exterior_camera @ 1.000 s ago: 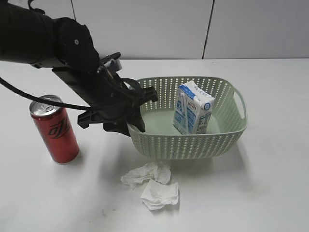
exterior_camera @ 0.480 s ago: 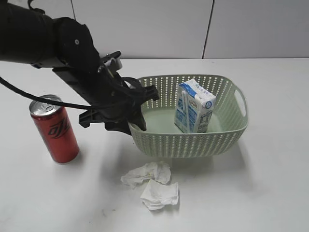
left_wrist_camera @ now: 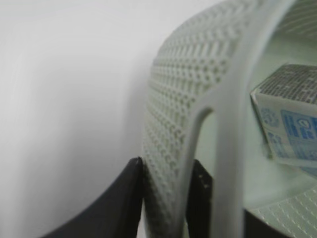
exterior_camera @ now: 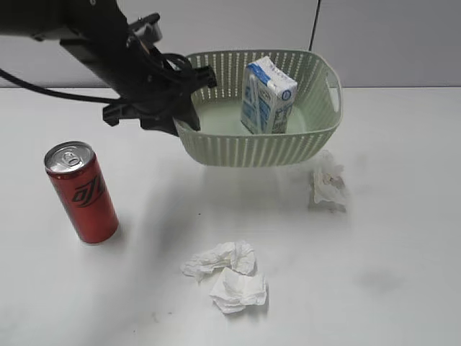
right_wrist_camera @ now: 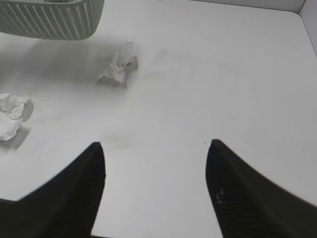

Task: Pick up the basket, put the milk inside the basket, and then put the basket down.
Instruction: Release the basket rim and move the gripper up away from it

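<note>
The pale green basket [exterior_camera: 259, 148] hangs in the air above the table, held by its left wall. My left gripper [exterior_camera: 180, 115] is shut on that wall; the left wrist view shows the two black jaws [left_wrist_camera: 166, 171] pinching the perforated wall [left_wrist_camera: 188, 99]. The white and blue milk carton [exterior_camera: 268, 95] stands upright inside the basket and shows in the left wrist view [left_wrist_camera: 290, 119] too. My right gripper [right_wrist_camera: 153, 148] is open and empty over bare table, out of the exterior view. A corner of the basket [right_wrist_camera: 54, 20] shows at the top left of the right wrist view.
A red soda can [exterior_camera: 81, 192] stands at the left. Two crumpled tissues [exterior_camera: 225, 277] lie at the front centre. Another crumpled tissue [exterior_camera: 329, 186] lies under the basket's right end and shows in the right wrist view [right_wrist_camera: 118, 72].
My left gripper has lifted the basket with the milk up off the table and slightly left. A crumpled tissue that the basket hid is now uncovered.
</note>
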You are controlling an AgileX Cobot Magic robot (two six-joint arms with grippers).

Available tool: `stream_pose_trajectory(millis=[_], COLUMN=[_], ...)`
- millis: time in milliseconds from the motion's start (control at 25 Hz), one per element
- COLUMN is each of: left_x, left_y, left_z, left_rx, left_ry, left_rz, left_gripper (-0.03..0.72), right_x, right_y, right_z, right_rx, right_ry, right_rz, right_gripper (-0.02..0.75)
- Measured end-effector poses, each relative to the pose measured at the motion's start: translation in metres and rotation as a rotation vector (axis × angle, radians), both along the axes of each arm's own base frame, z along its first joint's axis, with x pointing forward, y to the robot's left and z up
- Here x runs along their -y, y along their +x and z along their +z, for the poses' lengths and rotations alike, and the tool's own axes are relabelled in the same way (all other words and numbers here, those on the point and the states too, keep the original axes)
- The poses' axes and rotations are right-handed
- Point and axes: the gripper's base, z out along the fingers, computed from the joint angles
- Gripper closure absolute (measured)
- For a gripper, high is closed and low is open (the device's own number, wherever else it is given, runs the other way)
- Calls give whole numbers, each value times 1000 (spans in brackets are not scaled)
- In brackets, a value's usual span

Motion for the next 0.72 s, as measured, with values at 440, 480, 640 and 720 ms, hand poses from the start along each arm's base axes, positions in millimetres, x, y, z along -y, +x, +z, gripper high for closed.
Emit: stream_pose_trajectory(millis=[440, 480, 640, 720], left_x=[6, 7, 8, 10], left_y=[55, 56, 58, 60], left_z=[-27, -34, -61, -65], left_rx=[-31, -44, -95, -96], left_ry=[49, 55, 89, 83], left_rz=[-31, -33, -47, -41], left_gripper=[473, 473, 473, 473], right_x=[0, 0, 0, 0], right_y=[0, 0, 0, 0], right_z=[0, 0, 0, 0], right_rx=[0, 0, 0, 0], right_ry=[2, 2, 2, 1], right_rz=[-1, -1, -1, -2], right_gripper=[253, 253, 253, 253])
